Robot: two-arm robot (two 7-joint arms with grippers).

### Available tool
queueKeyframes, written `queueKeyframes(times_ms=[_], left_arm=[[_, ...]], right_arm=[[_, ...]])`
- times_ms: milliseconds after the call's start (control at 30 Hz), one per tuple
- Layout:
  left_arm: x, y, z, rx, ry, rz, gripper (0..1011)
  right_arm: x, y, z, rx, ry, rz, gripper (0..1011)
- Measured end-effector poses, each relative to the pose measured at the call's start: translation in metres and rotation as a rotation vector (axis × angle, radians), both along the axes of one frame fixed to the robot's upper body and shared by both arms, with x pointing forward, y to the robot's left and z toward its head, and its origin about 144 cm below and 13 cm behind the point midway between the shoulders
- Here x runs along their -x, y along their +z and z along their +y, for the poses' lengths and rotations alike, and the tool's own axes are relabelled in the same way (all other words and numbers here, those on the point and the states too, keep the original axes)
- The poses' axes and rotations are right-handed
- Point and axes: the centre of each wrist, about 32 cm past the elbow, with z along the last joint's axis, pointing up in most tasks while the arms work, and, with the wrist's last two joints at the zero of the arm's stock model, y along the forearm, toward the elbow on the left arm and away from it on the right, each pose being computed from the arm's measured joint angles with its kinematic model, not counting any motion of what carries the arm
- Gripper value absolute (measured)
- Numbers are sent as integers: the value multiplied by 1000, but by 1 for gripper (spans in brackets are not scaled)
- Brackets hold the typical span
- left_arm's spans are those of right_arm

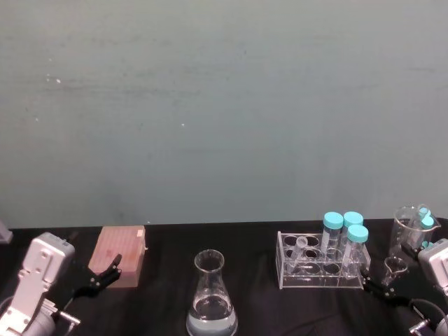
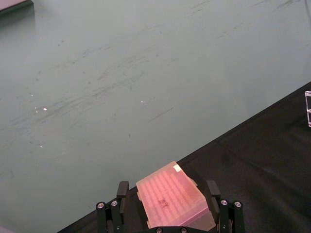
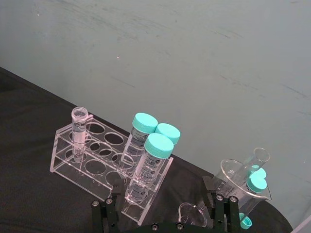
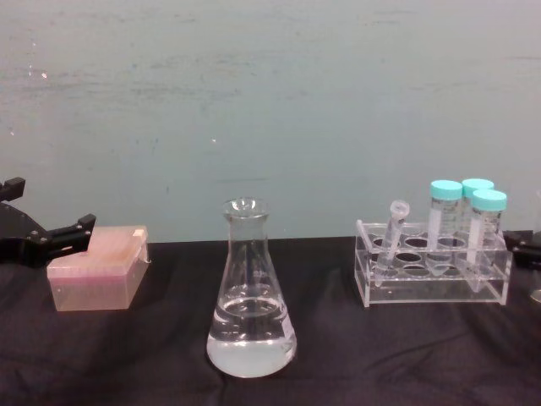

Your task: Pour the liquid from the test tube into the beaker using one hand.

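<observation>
Right gripper [image 1: 378, 283], spread and empty, sits at the surface's [image 4: 127, 355] right edge beside one rack [image 1: 285, 269]. One test tube [image 1: 302, 245] leans at the rack's far end, three capped tubes [image 4: 444, 216] nearer. One beaker [image 1: 210, 294] holding liquid [image 4: 251, 338] stands mid-front. Left gripper [image 1: 105, 271], spread, idles at the left edge.

The beaker [image 4: 250, 288] stands on the black counter [image 4: 144, 359], liquid [image 4: 251, 345] pooled in its wide base. To its right, the test tube [image 4: 390, 238] leans at the left end of the clear rack [image 4: 423, 292], with 3 teal-capped tubes [image 4: 445, 218] upright at the right end. A pink box [image 4: 97, 271] sits far left.
</observation>
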Motion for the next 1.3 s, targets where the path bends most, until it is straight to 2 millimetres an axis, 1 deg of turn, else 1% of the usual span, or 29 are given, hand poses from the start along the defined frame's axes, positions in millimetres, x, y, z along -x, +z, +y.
queueKeyframes(times_ms=[1300], left_arm=[[0, 0, 0, 0, 0, 0, 1000]], right_arm=[[0, 0, 0, 0, 0, 0, 1003]])
